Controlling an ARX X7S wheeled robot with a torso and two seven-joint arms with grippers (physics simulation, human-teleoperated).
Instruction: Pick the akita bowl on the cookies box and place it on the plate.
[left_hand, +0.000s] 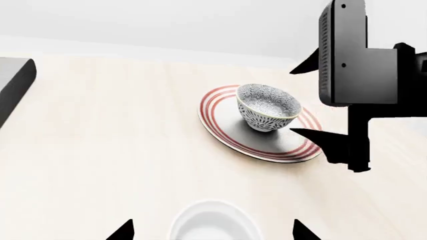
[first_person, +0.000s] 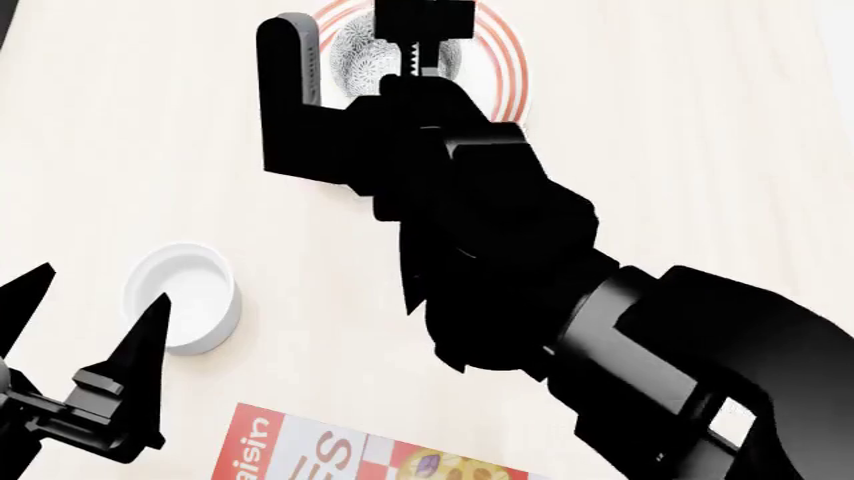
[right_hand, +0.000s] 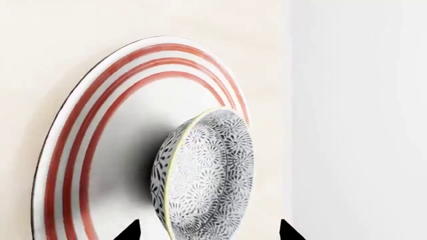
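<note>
The akita bowl stands upright on the red-ringed plate, off-centre toward one side of it. My right gripper is open, with its fingertips wide apart on either side of the bowl and a gap at each side. In the left wrist view the bowl rests on the plate with the right gripper's fingertips beside it. From the head, my right arm hides most of the plate and bowl. A corner of the cookies box shows at the near edge. My left gripper is open and holds nothing.
A plain white cup-like bowl stands right beside my left gripper and above the cookies box in the head view. It also shows between the left fingertips. A dark grey slab lies at the table's side. The table's far edge runs just beyond the plate.
</note>
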